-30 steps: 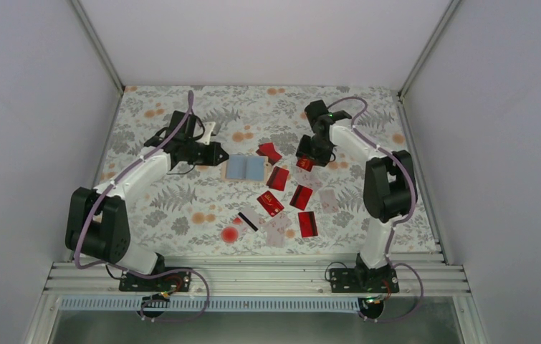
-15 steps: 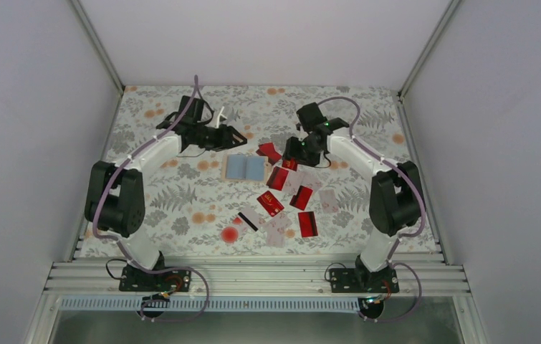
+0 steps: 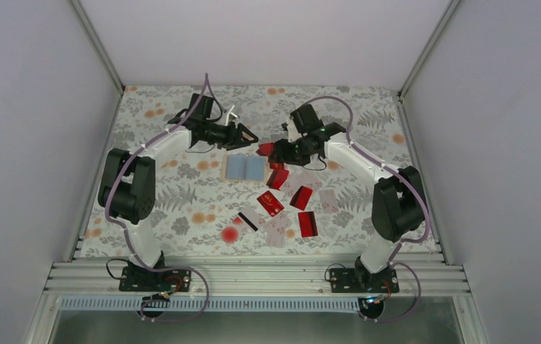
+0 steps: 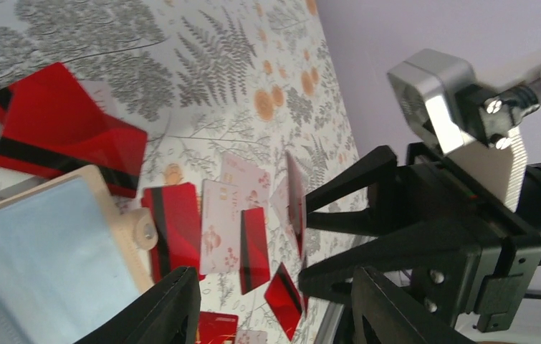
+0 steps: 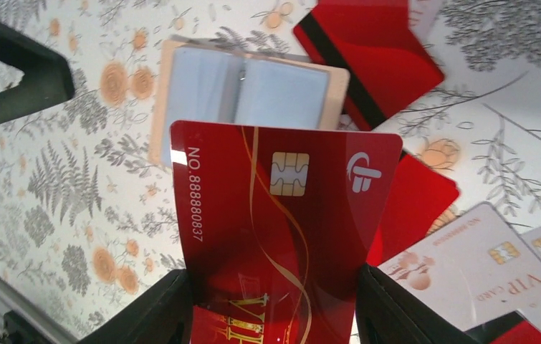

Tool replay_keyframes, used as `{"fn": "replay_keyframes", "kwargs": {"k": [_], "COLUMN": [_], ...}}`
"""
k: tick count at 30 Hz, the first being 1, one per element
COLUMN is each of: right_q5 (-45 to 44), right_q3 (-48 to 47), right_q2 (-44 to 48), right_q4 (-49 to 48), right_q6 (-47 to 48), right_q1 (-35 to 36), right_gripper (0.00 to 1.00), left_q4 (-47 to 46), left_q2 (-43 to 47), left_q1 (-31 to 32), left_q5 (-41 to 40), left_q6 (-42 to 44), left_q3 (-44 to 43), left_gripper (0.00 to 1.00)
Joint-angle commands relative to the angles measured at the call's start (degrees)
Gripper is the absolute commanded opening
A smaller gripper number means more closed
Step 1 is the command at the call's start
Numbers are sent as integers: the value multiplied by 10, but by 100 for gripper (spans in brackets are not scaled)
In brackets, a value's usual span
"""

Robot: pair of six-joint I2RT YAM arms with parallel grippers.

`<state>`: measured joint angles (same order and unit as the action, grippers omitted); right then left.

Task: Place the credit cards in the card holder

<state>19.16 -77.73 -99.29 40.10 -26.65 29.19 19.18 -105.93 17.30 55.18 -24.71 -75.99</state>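
The card holder [image 3: 244,168] lies open and flat on the counter [image 3: 181,193], a tan rim around two pale blue pockets. A glossy red card [image 5: 281,229], its chip and gold swirls facing up, is pinched in the right claw [image 5: 273,319] and held off the counter just to the holder's right. The rest of the credit cards [image 3: 289,204] lie scattered right of the holder and nearer the arms. They are mostly red, a few pale pink, and one is a white card [image 3: 248,219] with a black stripe.
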Motion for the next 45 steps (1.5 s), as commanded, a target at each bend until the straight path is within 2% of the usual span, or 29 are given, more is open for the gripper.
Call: {"fn": "replay_keyframes", "kwargs": {"k": [1,10,17,35,38,44,45], "right_q5": [36,46,52,24,24,14,11], "right_q3": [2,-21,-32,-63,-64,-46,-38], "right_q2": [11,7,7,-8,-6,19,26], "right_q4": [-22,-20,-24,-10,-10,-10,-14], "right_q6": [33,36,28,6,7,30,33], "right_q1": [15,26,28,27,28,28,27], "right_gripper": [49,49,49,50,58,87,90], "left_q4": [-21,-26,-24,-13,-16,39,50], "left_q2": [-9,-20,-23,-28,-27,-23,-20], "left_q1": [13,41,55,70,71,65,61], "left_q5": [32,30,0,-15,-17,-47,-52], "left_q6": [-6,-14,-26,-38,-47,-17,-9], "left_q3": [-20,-29,-34,-50,-53,-88,-90], "left_gripper": [54,53,46,3,2,2,2]}}
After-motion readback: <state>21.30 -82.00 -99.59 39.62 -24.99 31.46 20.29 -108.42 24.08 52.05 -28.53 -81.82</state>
